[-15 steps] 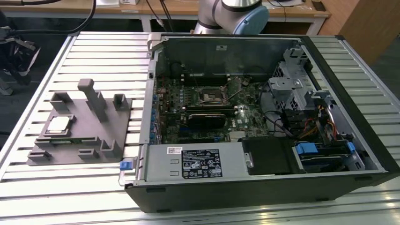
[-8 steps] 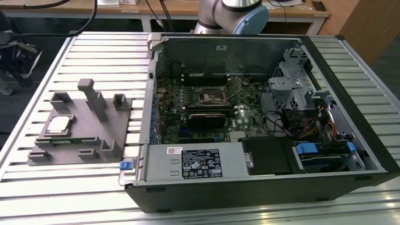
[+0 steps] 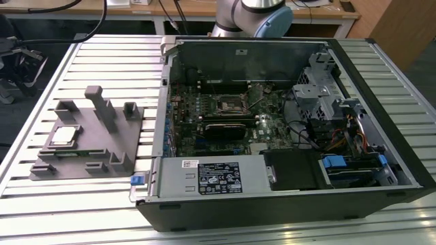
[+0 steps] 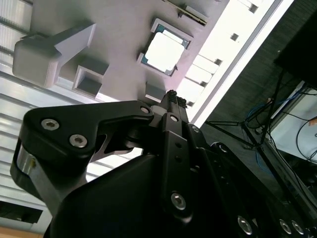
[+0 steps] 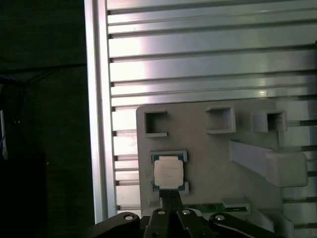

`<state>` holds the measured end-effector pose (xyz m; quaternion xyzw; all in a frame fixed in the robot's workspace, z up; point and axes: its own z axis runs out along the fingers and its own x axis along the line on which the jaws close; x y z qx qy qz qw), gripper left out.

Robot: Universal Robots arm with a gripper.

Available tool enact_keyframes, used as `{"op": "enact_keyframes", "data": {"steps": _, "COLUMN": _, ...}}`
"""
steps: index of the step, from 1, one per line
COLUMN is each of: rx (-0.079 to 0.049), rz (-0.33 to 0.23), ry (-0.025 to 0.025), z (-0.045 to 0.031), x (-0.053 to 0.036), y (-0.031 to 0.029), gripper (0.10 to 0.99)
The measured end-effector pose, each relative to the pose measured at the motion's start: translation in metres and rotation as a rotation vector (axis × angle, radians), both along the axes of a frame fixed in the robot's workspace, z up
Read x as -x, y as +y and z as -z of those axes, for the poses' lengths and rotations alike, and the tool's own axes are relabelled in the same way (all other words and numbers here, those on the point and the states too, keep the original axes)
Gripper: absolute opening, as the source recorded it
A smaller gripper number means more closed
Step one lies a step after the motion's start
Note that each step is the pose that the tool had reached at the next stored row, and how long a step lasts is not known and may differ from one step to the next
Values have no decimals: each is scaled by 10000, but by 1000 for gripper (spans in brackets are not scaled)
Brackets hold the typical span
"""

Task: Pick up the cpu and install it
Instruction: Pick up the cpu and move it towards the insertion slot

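The pincer (image 5: 171, 195) is clenched, its dark fingertips pressed together with nothing between them, poised well above the cpu (image 5: 168, 172). The cpu is a small flat square with a pale silvery top and a thin darker edge. It lies flat in a shallow framed recess of the grey tray (image 5: 203, 148), near the tray corner. A thin green memory stick (image 5: 218, 207) lies beside it. The tray sits on the slatted metal counter (image 3: 102, 51), next to the open computer case (image 3: 272, 204).
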<state>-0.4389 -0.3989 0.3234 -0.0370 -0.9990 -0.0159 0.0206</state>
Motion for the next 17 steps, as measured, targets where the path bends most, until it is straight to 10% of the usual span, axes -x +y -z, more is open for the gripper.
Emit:
{"op": "enact_keyframes", "data": {"steps": 9, "rx": -4, "rz": -1, "ry": 0, "z": 55, "x": 0, "y": -6, "gripper": 114}}
{"op": "enact_keyframes", "data": {"steps": 17, "rx": -17, "rz": -95, "ry": 2, "z": 179, "x": 1, "y": -62, "gripper": 408}}
